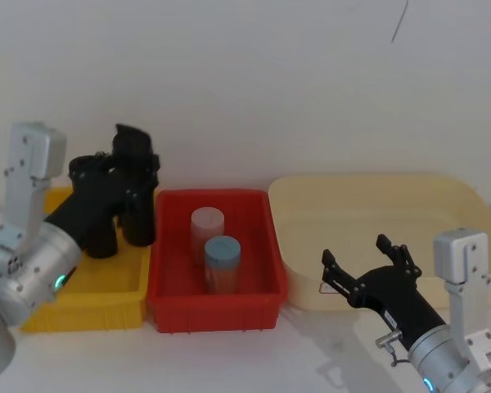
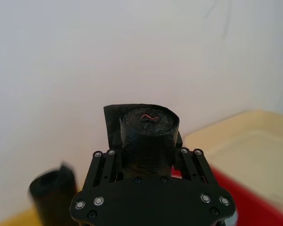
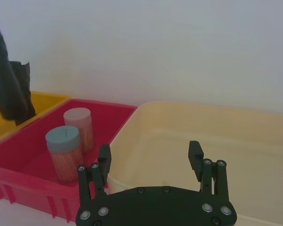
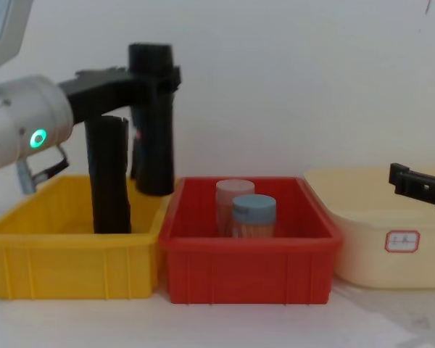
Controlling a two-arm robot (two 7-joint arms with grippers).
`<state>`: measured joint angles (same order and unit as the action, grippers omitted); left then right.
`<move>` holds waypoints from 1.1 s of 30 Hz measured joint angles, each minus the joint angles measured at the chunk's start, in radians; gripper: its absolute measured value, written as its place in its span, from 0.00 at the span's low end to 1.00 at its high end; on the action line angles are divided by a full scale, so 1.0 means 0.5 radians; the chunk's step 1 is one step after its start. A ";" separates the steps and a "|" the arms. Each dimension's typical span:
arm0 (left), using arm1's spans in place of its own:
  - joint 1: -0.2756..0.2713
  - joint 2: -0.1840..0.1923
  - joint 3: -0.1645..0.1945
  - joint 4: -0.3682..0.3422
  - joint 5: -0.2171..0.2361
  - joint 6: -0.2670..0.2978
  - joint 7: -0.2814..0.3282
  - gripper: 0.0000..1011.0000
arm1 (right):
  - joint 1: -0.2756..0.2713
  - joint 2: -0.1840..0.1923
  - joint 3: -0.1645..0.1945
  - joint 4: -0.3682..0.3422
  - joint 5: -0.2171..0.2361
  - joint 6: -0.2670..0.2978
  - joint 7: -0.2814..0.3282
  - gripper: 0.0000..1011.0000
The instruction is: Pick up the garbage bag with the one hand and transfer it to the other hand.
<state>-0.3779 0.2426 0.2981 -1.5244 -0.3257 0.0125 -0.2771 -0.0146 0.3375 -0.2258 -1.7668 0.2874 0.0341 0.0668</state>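
You are looking at the garbage bag (image 4: 152, 145) standing upright in the upper left-centre of the chest view, its lower end dipping to about the rim of the yellow bin (image 4: 29, 250) where that bin is meeting the red bin (image 4: 246, 272). Your left gripper (image 2: 148, 143) is reaching in from the left edge and clamping the roll near its top, jaws closed against its sides. In the left wrist view the roll's coiled end is sticking up between the fingers. Just left of it, a second black roll (image 4: 109, 174) is standing inside the yellow bin. In the centre of the frame, the red bin is holding two upright canisters close together, a blue-lidded canister (image 4: 254, 214) in front and a pale-lidded canister (image 4: 234, 192) behind. At the right, a cream bin (image 4: 370, 254) is sitting beside the red one, with a white label (image 4: 402, 240) on its front wall. Your right gripper (image 3: 150, 160) is hovering over the cream bin's near rim, jaws spread wide and holding nothing.
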 joint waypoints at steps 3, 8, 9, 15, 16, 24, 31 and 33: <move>-0.045 -0.006 0.030 -0.014 0.001 0.000 -0.048 0.55 | 0.000 0.000 0.000 0.000 0.000 0.000 0.000 0.99; -0.128 -0.030 0.089 -0.010 -0.008 -0.020 -0.134 0.55 | 0.000 0.000 0.000 0.000 0.000 0.000 0.000 0.99; -0.139 -0.035 0.097 -0.004 -0.012 -0.027 -0.153 0.55 | 0.000 0.000 0.000 0.000 0.000 0.000 0.000 0.99; -0.226 -0.081 0.161 0.059 -0.048 -0.078 -0.255 0.55 | 0.000 0.000 0.000 0.000 0.000 0.000 0.000 0.99; -0.264 -0.106 0.186 0.101 -0.070 -0.107 -0.305 0.55 | 0.000 0.000 0.000 0.000 0.000 0.000 0.000 0.99; -0.351 -0.188 0.249 0.233 -0.145 -0.200 -0.437 0.55 | 0.000 0.000 0.000 0.000 0.000 0.000 0.000 0.99; -0.403 -0.264 0.300 0.353 -0.213 -0.279 -0.535 0.55 | 0.000 0.000 0.000 0.000 0.000 0.000 0.000 0.99; -0.409 -0.274 0.307 0.367 -0.224 -0.293 -0.547 0.55 | 0.000 0.000 0.000 0.000 0.000 0.000 0.000 0.99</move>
<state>-0.5823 0.1056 0.4517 -1.3406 -0.4380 -0.1338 -0.5506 -0.0146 0.3375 -0.2258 -1.7668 0.2874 0.0341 0.0668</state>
